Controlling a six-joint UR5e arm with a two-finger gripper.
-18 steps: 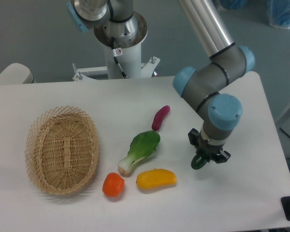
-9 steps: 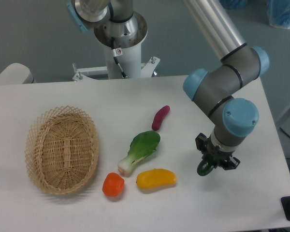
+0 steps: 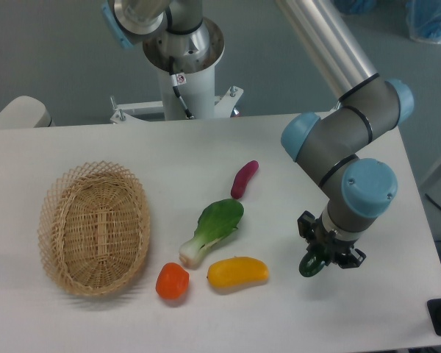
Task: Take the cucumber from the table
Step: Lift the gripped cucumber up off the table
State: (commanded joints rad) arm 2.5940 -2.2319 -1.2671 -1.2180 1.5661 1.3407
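Note:
The cucumber (image 3: 309, 265) shows only as a small dark green glossy end poking out below my gripper (image 3: 325, 254), at the right of the white table (image 3: 206, 147). The black fingers are closed around it and the wrist hides most of its length. I cannot tell from this view whether the cucumber's lower end touches the tabletop or hangs just above it.
A wicker basket (image 3: 94, 228) stands at the left. In the middle lie a purple vegetable (image 3: 244, 179), a bok choy (image 3: 213, 229), a yellow pepper (image 3: 237, 272) and an orange tomato (image 3: 172, 281). The arm's base post (image 3: 182, 66) stands at the back edge.
My gripper has moved right and toward the front of the table, carrying the cucumber with it. The other objects stayed put.

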